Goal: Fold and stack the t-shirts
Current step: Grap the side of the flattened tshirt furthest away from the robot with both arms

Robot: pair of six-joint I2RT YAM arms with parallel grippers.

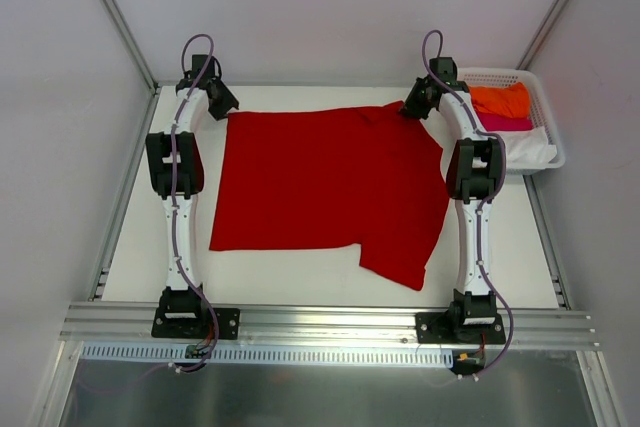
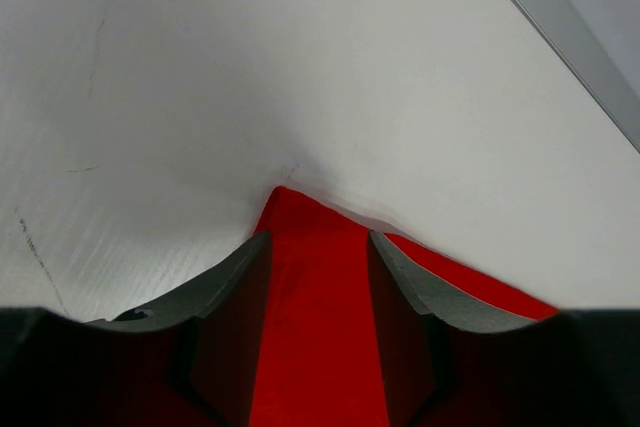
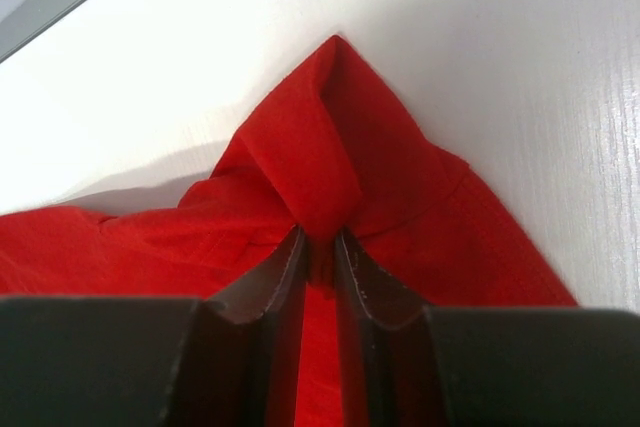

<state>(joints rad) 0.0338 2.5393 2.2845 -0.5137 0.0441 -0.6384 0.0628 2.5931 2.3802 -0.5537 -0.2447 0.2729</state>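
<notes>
Top external: white table (image 1: 300,282); left hand (image 1: 226,110) open, right hand (image 1: 410,109) slightly open around red t-shirt (image 1: 320,182).

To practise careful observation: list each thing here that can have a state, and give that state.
red t-shirt: spread flat, unfolded.
left gripper: open, straddling a shirt corner.
right gripper: slightly open around a bunched shirt corner.
orange t-shirt: crumpled in the basket.
pink t-shirt: bunched in the basket.
white t-shirt: bunched in the basket.
</notes>
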